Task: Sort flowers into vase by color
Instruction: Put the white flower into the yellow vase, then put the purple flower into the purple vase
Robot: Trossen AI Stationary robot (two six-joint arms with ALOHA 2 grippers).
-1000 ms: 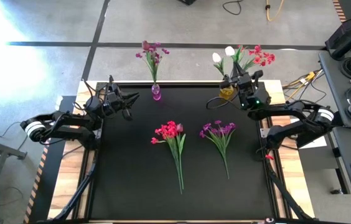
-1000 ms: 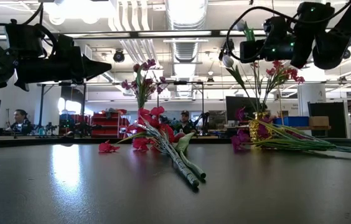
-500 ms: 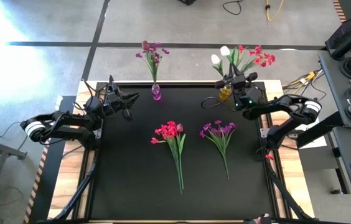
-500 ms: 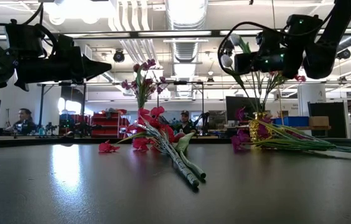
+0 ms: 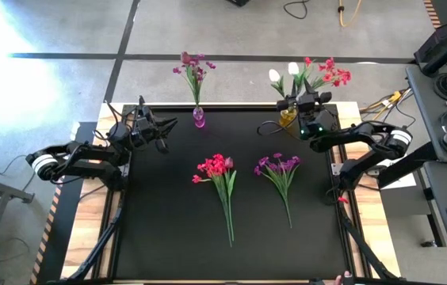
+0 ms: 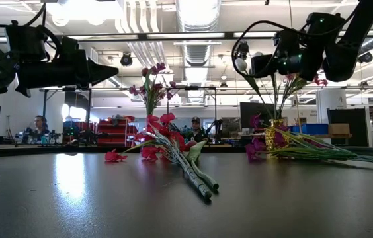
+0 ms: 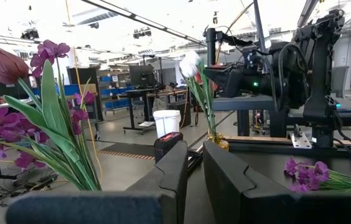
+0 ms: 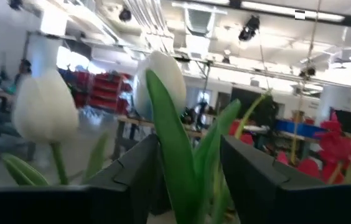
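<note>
We're seeing the red bunch [image 5: 217, 170] & purple bunch [image 5: 280, 169] lying mid-mat, waiting. Farther back, right gripper [image 5: 296, 105] is hovering at the yellow vase [image 5: 288, 119], fingers apart around white-bud leaves (prob. seating them). Left gripper [image 5: 170, 124] is idling nr the pink vase [image 5: 199, 119], narrowly open.

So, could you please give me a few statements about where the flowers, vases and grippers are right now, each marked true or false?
1. The red bunch lies flat on the black mat. True.
2. The purple bunch on the mat stands in a vase. False: it lies flat, beside the red bunch.
3. The yellow vase holds white buds and red blooms. True.
4. The right gripper hovers over the red bunch. False: it is at the yellow vase, its fingers open around green leaves.
5. The left gripper holds a stem. False: it waits empty near the pink vase.
</note>
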